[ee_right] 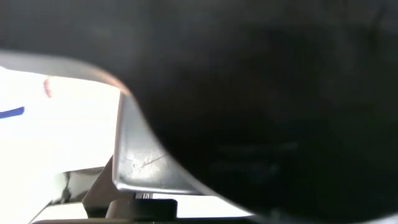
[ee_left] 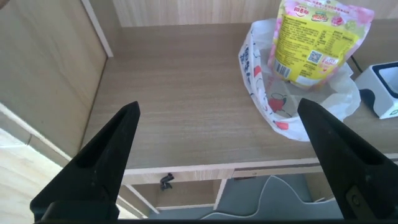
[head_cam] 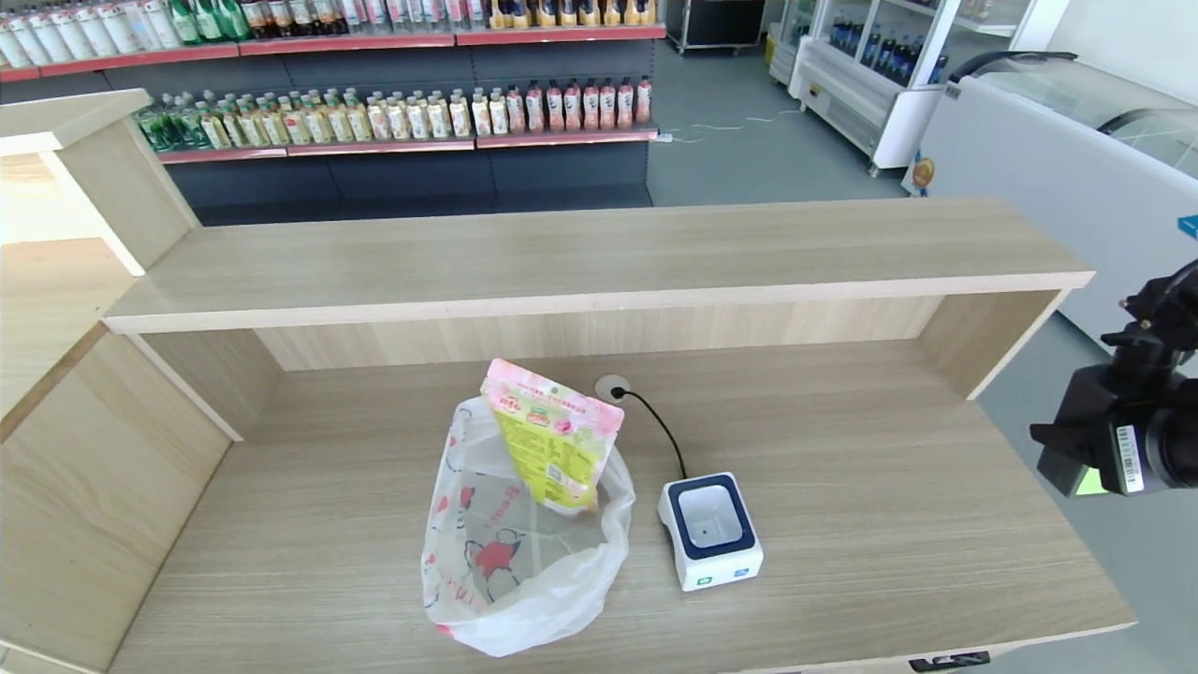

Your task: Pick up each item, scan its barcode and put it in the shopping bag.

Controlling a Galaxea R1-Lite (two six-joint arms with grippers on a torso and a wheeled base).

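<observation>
Nearest, the left hand hung over the front edge of the desk, its jaws spread wide and holding nothing, facing the shopping bag. The thin plastic bag stood slumped mid-desk with its mouth gaping upward, probably so that items could be dropped straight in. A pink and green snack pouch leaned in that mouth, its lower end inside and its top above the rim, so it looked bagged rather than awaiting a scan. Just beside the bag, on the robot's right, sat the scanner, window up for passing barcodes over it. Its cable ran back to a hole in the desk. The right hand was off the desk's right end; whether it was open could not be told. Beyond stood shelves of bottles
</observation>
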